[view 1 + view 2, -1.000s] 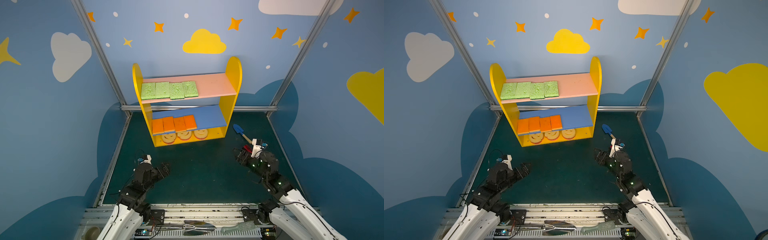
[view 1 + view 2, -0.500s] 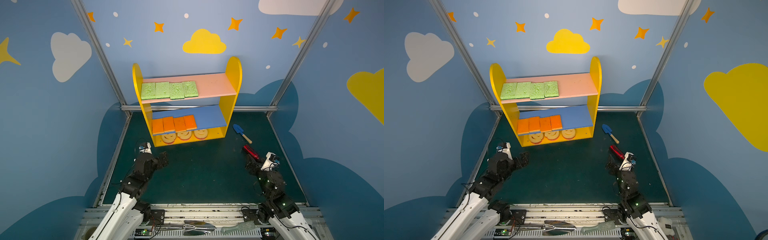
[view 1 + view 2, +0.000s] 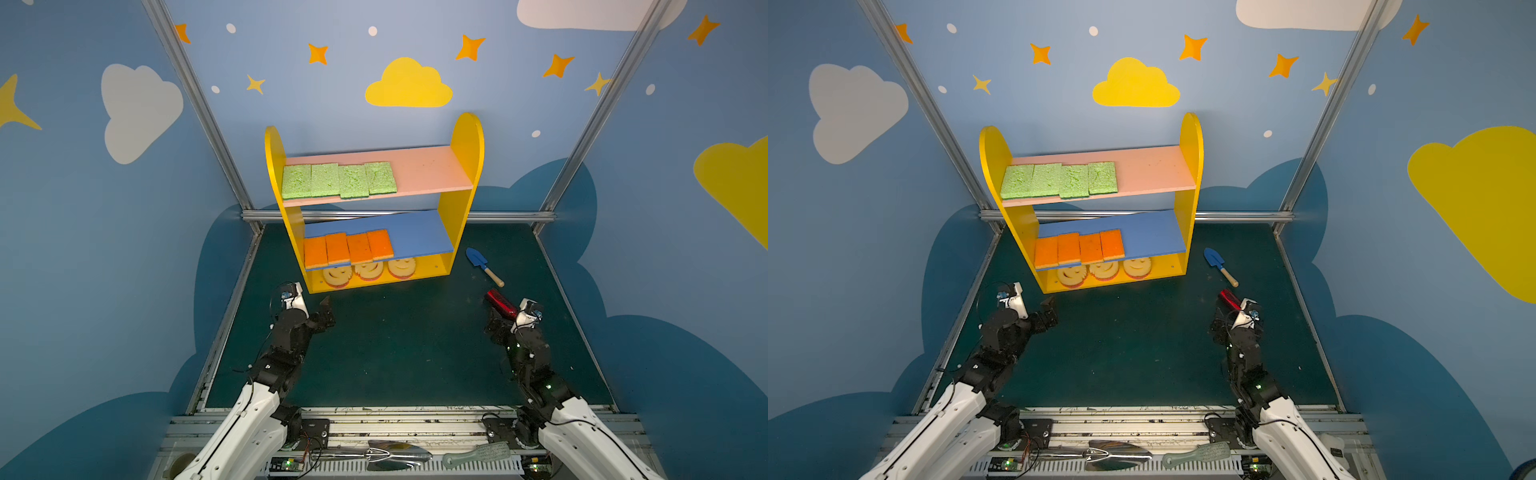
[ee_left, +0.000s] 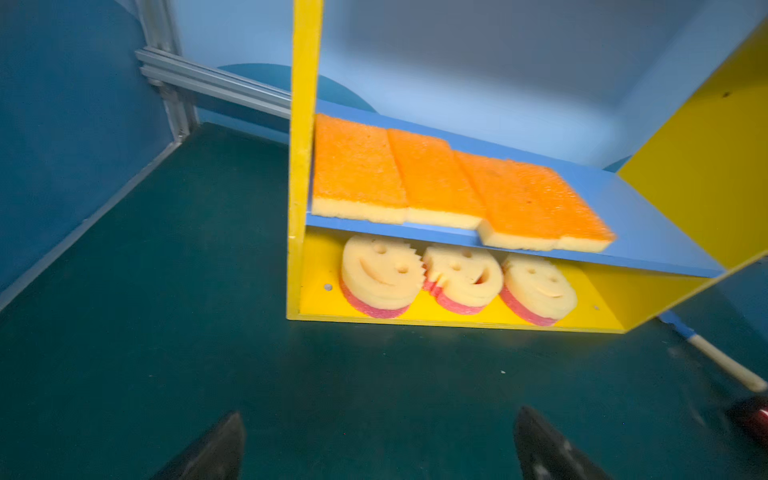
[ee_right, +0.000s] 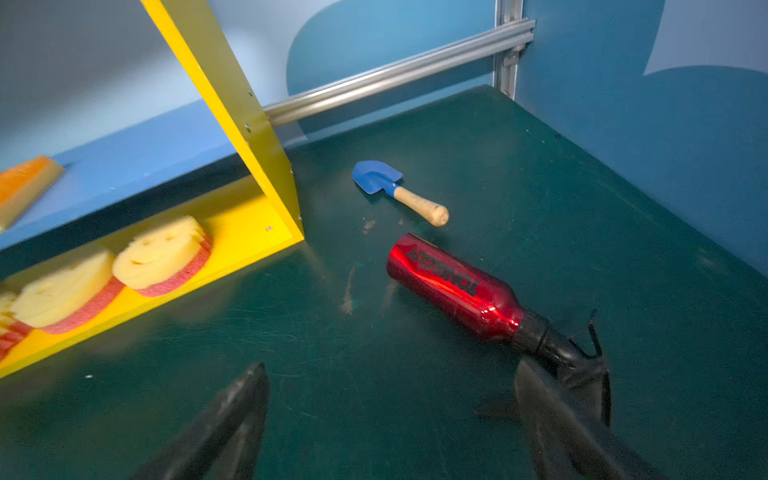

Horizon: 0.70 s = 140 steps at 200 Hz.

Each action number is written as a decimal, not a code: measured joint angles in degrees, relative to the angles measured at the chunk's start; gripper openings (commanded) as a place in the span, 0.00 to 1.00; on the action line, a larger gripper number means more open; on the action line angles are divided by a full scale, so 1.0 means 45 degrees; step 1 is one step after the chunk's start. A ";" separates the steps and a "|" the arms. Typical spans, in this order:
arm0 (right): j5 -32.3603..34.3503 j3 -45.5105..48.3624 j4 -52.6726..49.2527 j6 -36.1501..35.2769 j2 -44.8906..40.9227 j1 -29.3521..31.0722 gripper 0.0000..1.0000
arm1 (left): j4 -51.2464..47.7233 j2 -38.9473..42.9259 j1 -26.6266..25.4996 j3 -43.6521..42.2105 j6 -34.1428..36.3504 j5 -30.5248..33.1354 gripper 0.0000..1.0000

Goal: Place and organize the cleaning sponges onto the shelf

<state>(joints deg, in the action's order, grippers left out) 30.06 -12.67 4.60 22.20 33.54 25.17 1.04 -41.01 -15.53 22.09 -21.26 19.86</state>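
Green sponges [image 3: 338, 180] fill the top of the shelf [image 3: 467, 166] at twelve o'clock, orange sponges [image 3: 348, 249] the middle, smiley sponges [image 4: 461, 276] the bottom. My left gripper [image 4: 378, 415] and right gripper [image 5: 390, 365] are wide open, empty. I'd back away slowly, missing the red bottle [image 5: 453, 286] at three o'clock. Only top views show the green row; wrist views show pink undersides.

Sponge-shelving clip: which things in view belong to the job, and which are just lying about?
Job:
shelf
four green sponges on its pink board
four orange sponges on its blue board
three smiley sponges on its base

Lying about:
blue toy shovel
red bottle
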 measured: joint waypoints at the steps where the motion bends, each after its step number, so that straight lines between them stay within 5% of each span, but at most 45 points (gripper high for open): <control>1: 0.0015 -0.0015 0.0000 -0.0005 0.0044 0.0000 0.91 | 0.0049 -0.0063 0.0044 0.0000 0.0019 0.0029 1.00; 37: 0.0656 -0.1253 0.0102 -0.0389 0.2161 -0.0029 0.91 | 0.1331 -0.2943 0.1467 0.0719 0.0491 -0.0316 1.00; 72: 0.1438 -0.1496 0.1690 -0.1860 0.3594 -0.0136 0.91 | 0.2477 -0.5542 0.1622 0.1987 0.1248 -0.0704 1.00; 140: 0.1729 -0.2628 0.3298 -0.3143 0.7412 -0.0942 0.93 | 0.4279 -0.5265 0.2288 0.1015 0.3410 0.0160 1.00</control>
<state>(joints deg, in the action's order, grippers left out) 37.85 -24.49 19.44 8.05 66.89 20.93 20.29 -64.71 -5.23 26.65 -5.91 20.58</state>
